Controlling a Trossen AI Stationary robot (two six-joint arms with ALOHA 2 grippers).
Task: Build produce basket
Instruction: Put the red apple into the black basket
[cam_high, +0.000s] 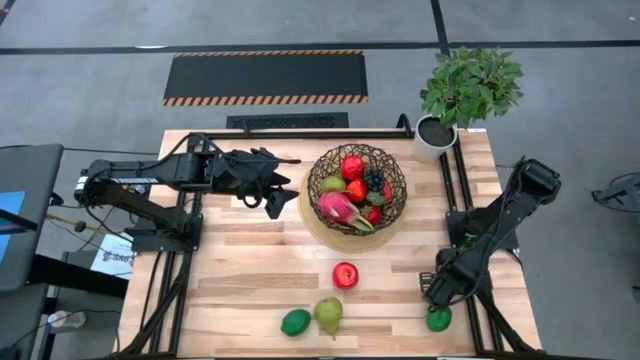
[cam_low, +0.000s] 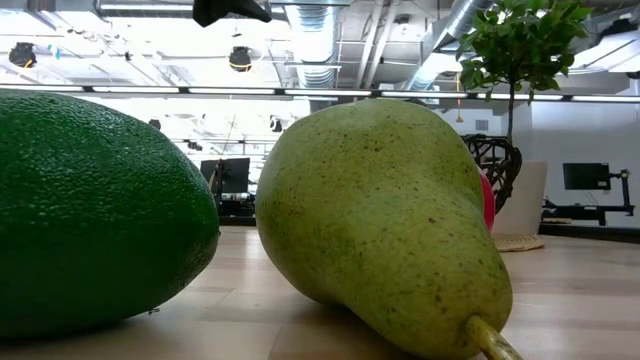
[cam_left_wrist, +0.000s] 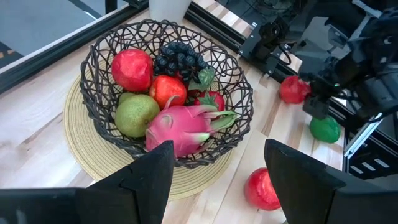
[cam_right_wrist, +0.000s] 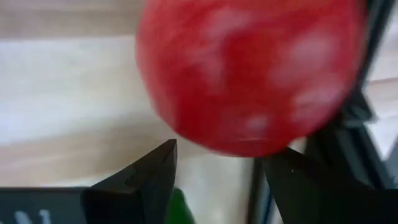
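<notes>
The dark wire basket (cam_high: 357, 188) stands on its tan disc at the far middle of the table. It holds red apples, a pear, grapes and a pink dragon fruit (cam_left_wrist: 186, 124). My left gripper (cam_high: 272, 200) is open and empty just left of the basket, which also shows in the left wrist view (cam_left_wrist: 99, 81). My right gripper (cam_high: 432, 292) is open at the near right. A red apple (cam_right_wrist: 249, 68) fills its wrist view just beyond the fingertips and also shows in the left wrist view (cam_left_wrist: 293, 89). Loose on the table lie a red apple (cam_high: 345, 275), a pear (cam_high: 329, 315) and two limes (cam_high: 295, 322) (cam_high: 438, 320). My right gripper has its open fingertips (cam_right_wrist: 163, 163) close under the red apple's near side (cam_right_wrist: 236, 140). The apple is up off the table at the right side rail.
A potted leafy plant (cam_high: 465, 95) stands at the far right corner. Black frame rails (cam_high: 452, 200) run along the table's sides. In the low view the lime (cam_low: 90, 200) and pear (cam_low: 380, 220) lie right in front of the camera.
</notes>
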